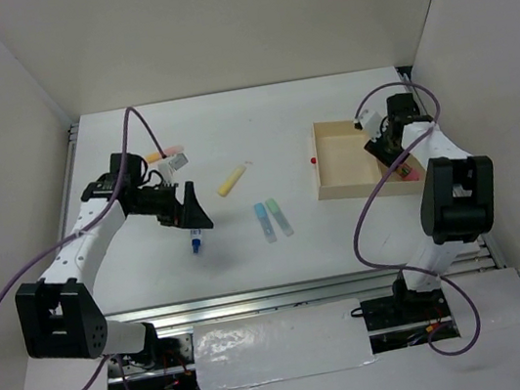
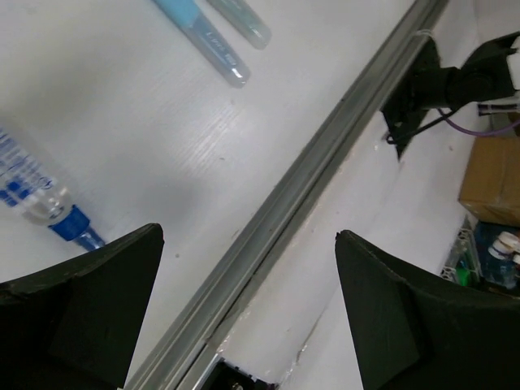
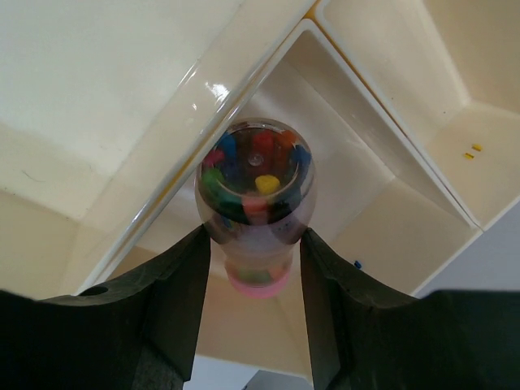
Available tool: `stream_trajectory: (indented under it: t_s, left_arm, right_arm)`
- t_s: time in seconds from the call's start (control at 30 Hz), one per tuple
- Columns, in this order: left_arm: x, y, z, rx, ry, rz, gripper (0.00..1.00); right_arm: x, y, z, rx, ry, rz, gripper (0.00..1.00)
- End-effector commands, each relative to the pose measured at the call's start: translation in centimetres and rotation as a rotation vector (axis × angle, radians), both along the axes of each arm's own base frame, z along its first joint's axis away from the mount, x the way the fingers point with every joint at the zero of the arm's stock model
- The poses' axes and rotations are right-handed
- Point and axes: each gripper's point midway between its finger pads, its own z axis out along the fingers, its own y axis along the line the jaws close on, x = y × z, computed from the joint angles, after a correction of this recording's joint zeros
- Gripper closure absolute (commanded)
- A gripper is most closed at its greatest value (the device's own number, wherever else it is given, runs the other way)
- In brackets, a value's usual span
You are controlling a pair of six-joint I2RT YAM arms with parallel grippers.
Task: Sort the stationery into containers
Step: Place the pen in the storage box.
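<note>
The white desk [image 1: 229, 121] carries a flat pale wooden tray [image 1: 345, 157], split into compartments, on the right arm's side. Over the tray's near right corner hangs the right tool [image 3: 256, 244]. Its jaws are closed partway onto a pink-red stick [image 3: 256, 179], a clear plastic tube with a pink cap and coloured bits inside. The stick is seen end-on from the wrist, its long axis pointing down into one of the tray's smaller compartments, just beside a divider wall. I judge that letting go here would drop it into that compartment.

Well left of the tray, the left tool [image 2: 248, 236] has its jaws spread wide with nothing between them. A blue-and-white stick [image 1: 196, 242] lies flat on the desk just on the near side of this tool, outside the jaws. Its long axis runs near-to-far, with the blue tip toward the arm bases. The left arm is much the nearer to it, and the tool would have to shift over and straddle the stick across its width.

Between that stick and the tray lie a yellow stick [image 1: 231, 181] and, side by side, a light blue stick [image 1: 264, 221] and a light green stick [image 1: 280, 215]. An orange stick [image 1: 154, 157] lies farthest left of the tray.
</note>
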Motion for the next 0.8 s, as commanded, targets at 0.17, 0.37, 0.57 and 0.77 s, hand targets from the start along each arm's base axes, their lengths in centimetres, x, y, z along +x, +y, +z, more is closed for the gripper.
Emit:
stream_trajectory:
  t_s: [0.17, 0.37, 0.57, 0.77]
  left_arm:
    - [3.0, 4.7, -3.9, 0.302, -0.063, 0.231, 0.02]
    - [3.5, 6.5, -5.0, 0.43, -0.078, 0.352, 0.03]
    - [4.4, 6.0, -6.0, 0.499, -0.114, 0.381, 0.09]
    - [5.2, 5.9, -9.0, 0.566, -0.059, 0.369, 0.17]
  right_arm:
    - [1.3, -0.1, 2.1, -0.008, -0.078, -0.038, 0.47]
    - [0.3, 0.6, 4.7, 0.039, -0.108, -0.064, 0.29]
    - [-0.3, 3.3, 10.1, 0.204, -0.21, -0.074, 0.26]
    - [-2.6, 10.7, 18.3, 0.578, -0.357, 0.05, 0.26]
